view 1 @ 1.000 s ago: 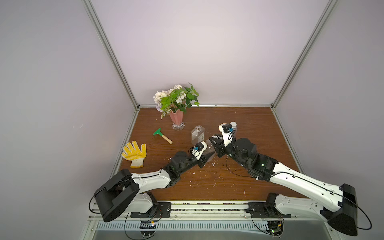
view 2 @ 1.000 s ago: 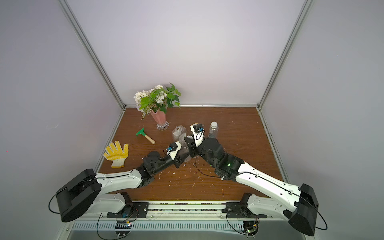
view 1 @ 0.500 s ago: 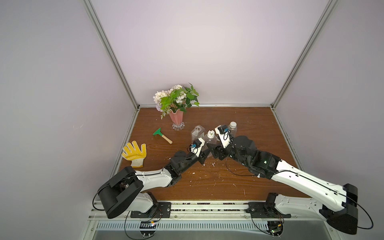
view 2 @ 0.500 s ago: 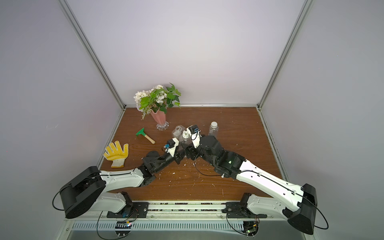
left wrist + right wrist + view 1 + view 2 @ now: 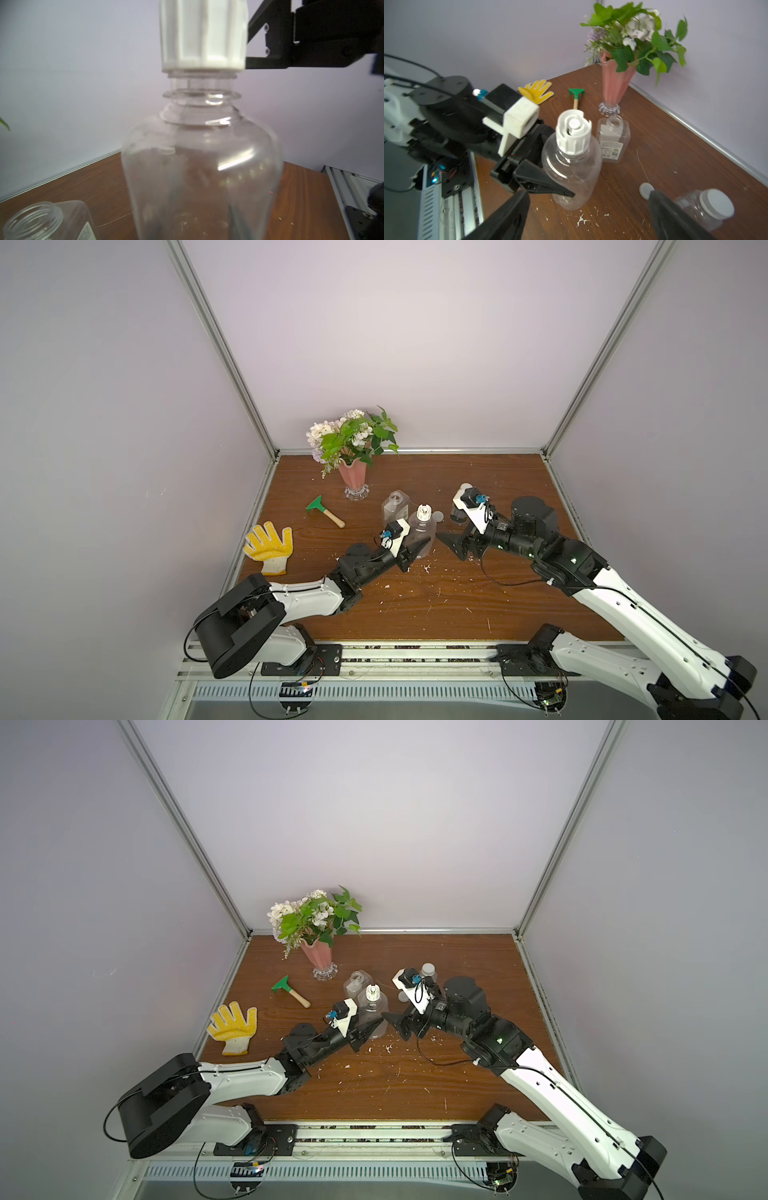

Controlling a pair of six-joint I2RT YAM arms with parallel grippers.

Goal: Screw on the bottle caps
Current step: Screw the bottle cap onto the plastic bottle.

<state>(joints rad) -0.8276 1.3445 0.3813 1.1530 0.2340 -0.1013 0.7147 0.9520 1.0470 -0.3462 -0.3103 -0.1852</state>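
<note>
A rounded clear bottle point(image 5: 422, 533) point(image 5: 372, 1013) hangs in the air over mid-table, and my left gripper point(image 5: 417, 549) point(image 5: 560, 166) is shut on its lower body. A white ribbed cap point(image 5: 423, 512) point(image 5: 202, 35) point(image 5: 573, 135) sits on its neck. My right gripper point(image 5: 451, 545) point(image 5: 589, 224) hangs open just right of that bottle, holding nothing. The square labelled bottle point(image 5: 395, 506) point(image 5: 612, 139) stands uncapped behind. A flat white cap point(image 5: 437, 515) point(image 5: 646, 190) lies loose on the wood. The slim bottle point(image 5: 428, 971) point(image 5: 704, 207) wears a cap and is partly hidden behind my right wrist.
A pink vase of flowers point(image 5: 353, 481) stands at the back left. A green hand rake point(image 5: 324, 510) and a yellow glove point(image 5: 269, 547) lie on the left side. White flakes point(image 5: 424, 570) litter the wooden table point(image 5: 415, 614). Walls close three sides.
My right gripper has opened, let go of the ribbed cap and drawn back to the right. The cap stays on the rounded bottle, which the left gripper still holds.
</note>
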